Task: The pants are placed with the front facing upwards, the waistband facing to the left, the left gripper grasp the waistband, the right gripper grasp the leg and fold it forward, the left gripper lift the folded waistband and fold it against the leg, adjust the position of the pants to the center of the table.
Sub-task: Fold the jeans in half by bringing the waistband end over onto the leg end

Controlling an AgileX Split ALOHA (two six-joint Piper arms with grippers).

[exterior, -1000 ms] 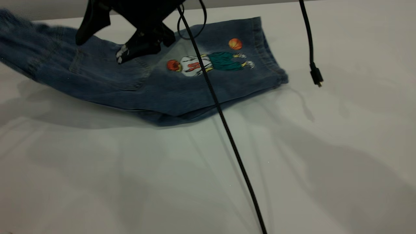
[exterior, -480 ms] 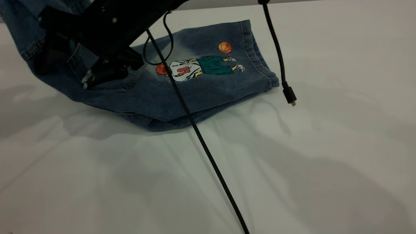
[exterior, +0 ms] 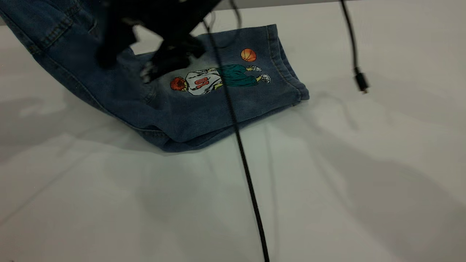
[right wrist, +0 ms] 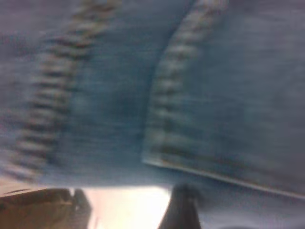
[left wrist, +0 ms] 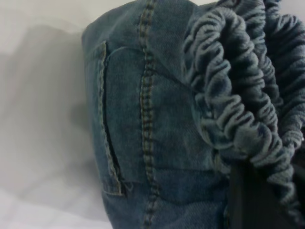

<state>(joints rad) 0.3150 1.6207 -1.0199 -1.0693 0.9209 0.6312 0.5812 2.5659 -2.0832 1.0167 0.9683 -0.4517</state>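
Observation:
The pants (exterior: 204, 105) lie print side up on the table (exterior: 327, 174), and their left part rises steeply out of the top left corner. The leg (exterior: 255, 83) with its basketball-player print rests flat. In the left wrist view the ruffled waistband (left wrist: 238, 95) is bunched over one dark finger (left wrist: 252, 200) of my left gripper, which is shut on it and is out of the exterior view. My right gripper (exterior: 127, 65) hovers blurred over the pocket area, fingers apart with nothing between them. Its wrist view is filled with close denim (right wrist: 214, 95), and two fingertips show.
A thick black cable (exterior: 247, 174) runs from the arm across the pants and down over the table's front. A second cable ends in a plug (exterior: 361, 83) that hangs to the right of the leg hem. Bare tabletop spreads in front and to the right.
The waistband end has risen higher at the top left, and the pants have slid slightly left. The right gripper swung left and then back over the pocket area. The hanging plug swung.

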